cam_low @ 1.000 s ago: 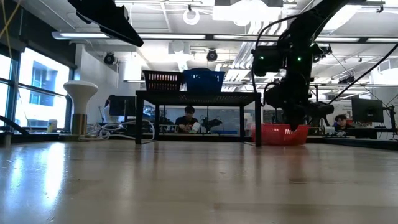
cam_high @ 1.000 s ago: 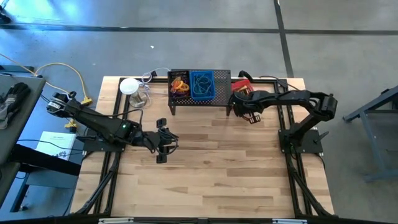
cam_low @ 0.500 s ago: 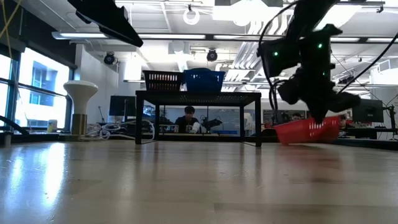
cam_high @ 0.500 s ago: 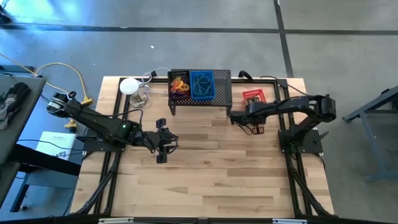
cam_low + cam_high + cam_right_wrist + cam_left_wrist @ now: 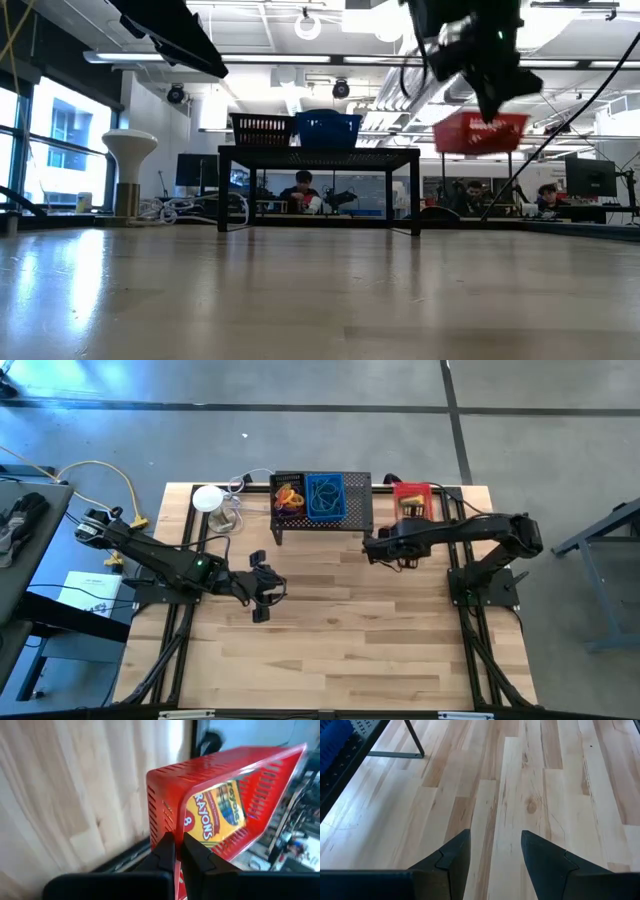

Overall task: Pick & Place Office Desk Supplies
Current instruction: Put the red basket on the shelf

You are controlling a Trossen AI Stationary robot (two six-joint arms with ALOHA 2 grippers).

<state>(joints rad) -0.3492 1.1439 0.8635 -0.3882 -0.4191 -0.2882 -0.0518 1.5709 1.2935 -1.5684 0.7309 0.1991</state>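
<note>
My right gripper (image 5: 175,851) is shut on the red mesh tray (image 5: 480,132), which hangs in the air to the right of the black stand (image 5: 320,520), above the level of its top. A yellow crayon box (image 5: 220,812) lies inside the red tray. On the stand sit a black tray with orange and purple rings (image 5: 288,496) and a blue tray with teal-green loops (image 5: 326,496). My left gripper (image 5: 262,586) hovers open over bare wood near the table's left middle, touching nothing. My right gripper pinches the red tray's side wall (image 5: 167,827) near a corner, one finger inside the tray and one outside. The tray is lifted clear of the table and hangs below the fingers (image 5: 490,95), roughly level, with the crayon box resting in it.
A white round-topped lamp (image 5: 208,498) with cables stands at the table's far left, beside the stand. Bare wood (image 5: 350,640) fills the near half of the table. People sit at desks in the room beyond.
My right gripper has raised the red tray from the table at the stand's right end. It first came toward the near edge with the tray tilted, then rose until the tray hangs above the stand's top height.
</note>
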